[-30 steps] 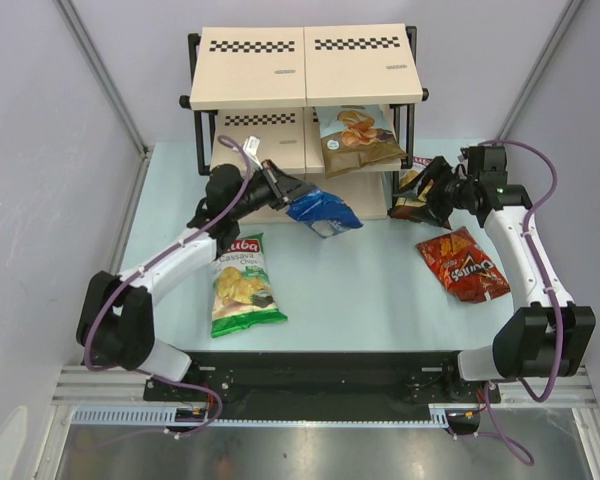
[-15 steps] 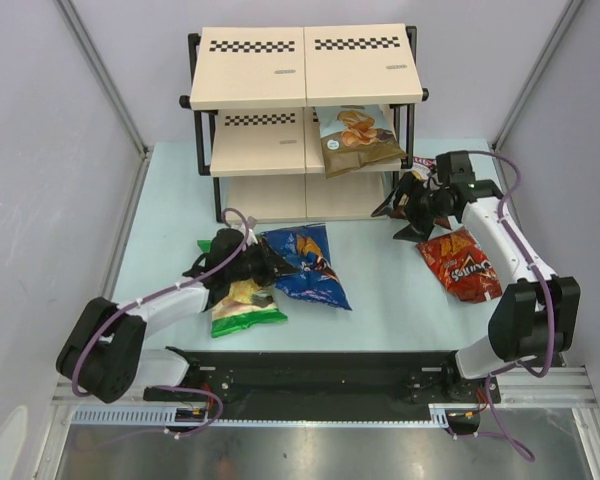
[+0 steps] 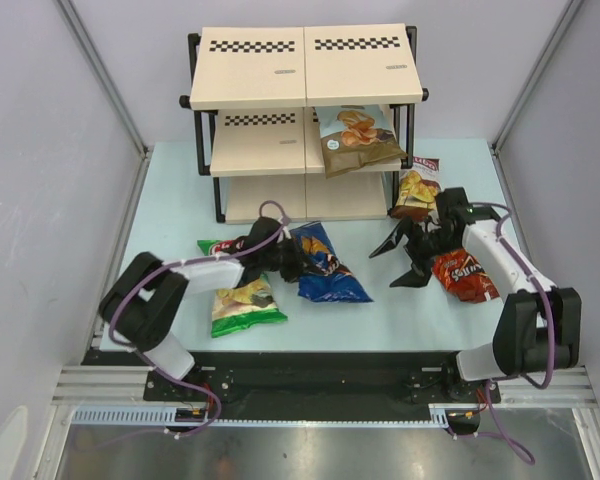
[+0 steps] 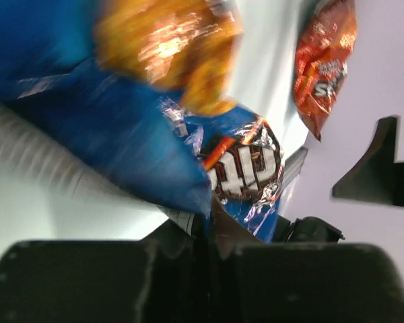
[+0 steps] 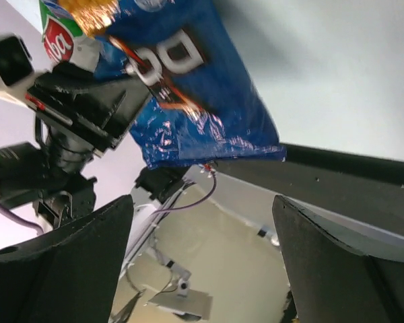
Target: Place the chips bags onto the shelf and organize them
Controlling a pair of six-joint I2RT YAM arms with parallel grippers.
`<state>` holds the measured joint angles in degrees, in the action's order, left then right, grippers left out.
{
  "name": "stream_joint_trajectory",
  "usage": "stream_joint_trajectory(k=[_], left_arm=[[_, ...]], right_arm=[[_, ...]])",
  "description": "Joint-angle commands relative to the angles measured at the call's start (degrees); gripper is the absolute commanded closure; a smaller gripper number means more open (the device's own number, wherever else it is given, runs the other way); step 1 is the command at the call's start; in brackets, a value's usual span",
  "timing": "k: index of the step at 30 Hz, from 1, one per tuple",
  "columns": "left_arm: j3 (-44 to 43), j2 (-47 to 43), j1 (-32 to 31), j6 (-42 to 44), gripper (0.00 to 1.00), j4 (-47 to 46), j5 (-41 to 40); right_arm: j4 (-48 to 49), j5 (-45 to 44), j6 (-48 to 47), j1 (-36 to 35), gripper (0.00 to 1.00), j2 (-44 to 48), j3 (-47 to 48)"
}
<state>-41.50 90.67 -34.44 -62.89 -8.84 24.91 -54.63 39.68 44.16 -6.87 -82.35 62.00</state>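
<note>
One small bag point(image 3: 417, 190) still beside shelf point(image 3: 260, 75)

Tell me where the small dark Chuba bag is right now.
In the top view the small Chuba bag lies on the table's right side, beside the shelf's lower right corner, beyond the right gripper.

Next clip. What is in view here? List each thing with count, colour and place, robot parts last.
shelf: one, black frame, beige boards, far end of table
pale blue-and-brown bag: one, middle tier, right side
small brown bag: one, on table at shelf's right end
red Doritos bag: one, table right, against right arm
blue Doritos bag: one, table centre
Chuba Cassava bag: one, green-white, table left
table: one, pale blue-green
left gripper: shut on blue Doritos bag's edge
right gripper: open, empty
</note>
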Motion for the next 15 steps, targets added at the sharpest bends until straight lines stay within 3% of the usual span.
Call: stream_joint_trajectory(k=[1,3,9,15], left_arm=[[-9.4,7.2,-4.1,-0.3,0.95,-3.5,3.2],[-11.1,9.8,-5.4,-1.9,1.00,-5.3,4.0],[-13.1,11.8,-8.0,-1.5,1.00,-2.8,3.8],[-17.6,13.3,-8.7,-2.2,0.99,-1.5,2.5]], right_arm=[[-3.1,6.5,3.2,2.9,0.10,6.1,-5.7],[-3.1,7.5,4.0,3.0,0.11,7.2,-7.8],[2.3,5.7,11.5,2.0,0.09,11.2,-14.1],[9.5,1.5,22.4,-5.2,0.09,12.4,-18.8]])
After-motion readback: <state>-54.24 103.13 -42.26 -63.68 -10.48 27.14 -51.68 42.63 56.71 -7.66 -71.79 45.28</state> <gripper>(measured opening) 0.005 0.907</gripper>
